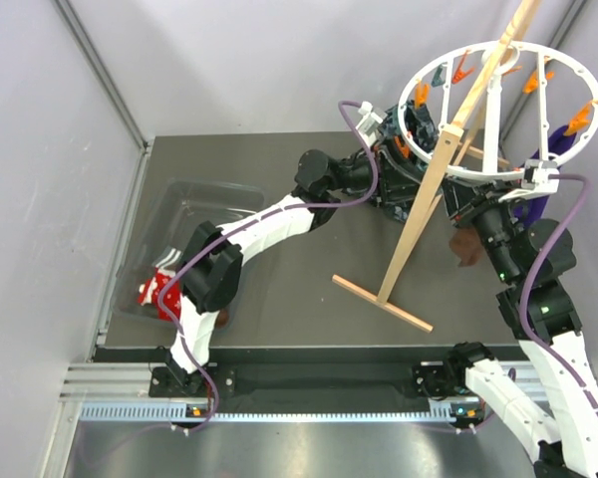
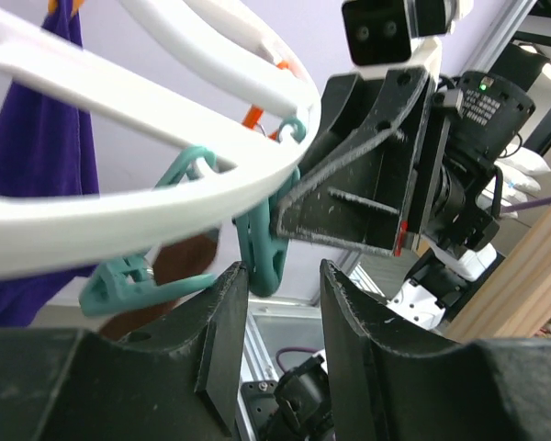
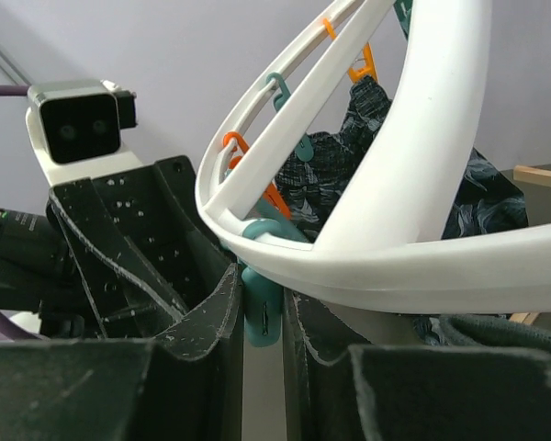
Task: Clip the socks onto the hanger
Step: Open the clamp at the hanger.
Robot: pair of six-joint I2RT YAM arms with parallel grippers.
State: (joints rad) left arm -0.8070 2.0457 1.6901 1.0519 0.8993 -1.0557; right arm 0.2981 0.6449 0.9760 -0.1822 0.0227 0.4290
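Hanger (image 1: 478,176): a white wheel-shaped ring carried on a slanted wooden pole (image 1: 429,199) at the far right of the bench (image 1: 279,149), with orange and teal clips around its rim. Both arms reach to the near-left part of the ring and face each other across it. Right end effector (image 3: 263,276): closed on a teal clip (image 3: 262,317) that hangs under the rim, with a finger pressed against each side of the clip. Left end effector (image 2: 285,276): jaws apart. The lower end of the same teal clip sits at the mouth of the gap, against the left-hand finger (image 2: 225,340) as that view shows it, and daylight shows between the clip and the other finger. Nothing is gripped. Socks: the dark brown sock (image 1: 466,244) appears below the ring, just beside the right arm's wrist. From the left wrist it shows as a brown patch behind the teal clips. It hangs from the ring and does not lie on the bench. The red patterned socks (image 1: 159,296) lie in a clear plastic bin (image 1: 194,189) at the left edge of the bench, well apart from the hanger and partly covered by the left arm. Other items on the ring: a purple sock (image 2: 37,175) and a dark-blue patterned cloth (image 3: 349,175) hang from it.
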